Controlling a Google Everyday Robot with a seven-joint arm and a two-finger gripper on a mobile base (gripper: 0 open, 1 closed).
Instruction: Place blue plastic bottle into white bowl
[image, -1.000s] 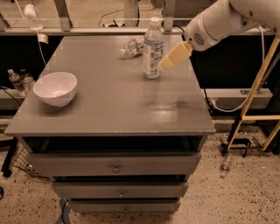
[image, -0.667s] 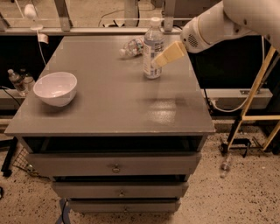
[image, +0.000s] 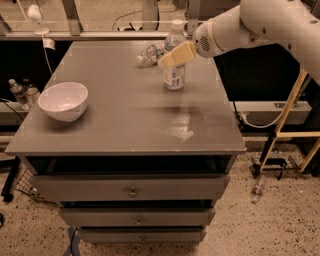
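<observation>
At the far side of the bench (image: 130, 120), my hand (image: 169, 58) is hanging right across the standing blue plastic bottle (image: 174, 78). I cannot tell if it is gripping. I am working on the grab. Next I think comes carrying it left to the white bowl (image: 63, 100), well apart. A squashed bottle (image: 150, 52) is lying behind, and a speckled floor (image: 260, 225) is showing below.

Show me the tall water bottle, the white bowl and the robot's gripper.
blue plastic bottle (image: 174, 76): camera view, on its label, lower body.
white bowl (image: 64, 115): camera view, on its outer wall.
gripper (image: 169, 58): camera view, near its tip, in front of the bottle's upper body.
</observation>
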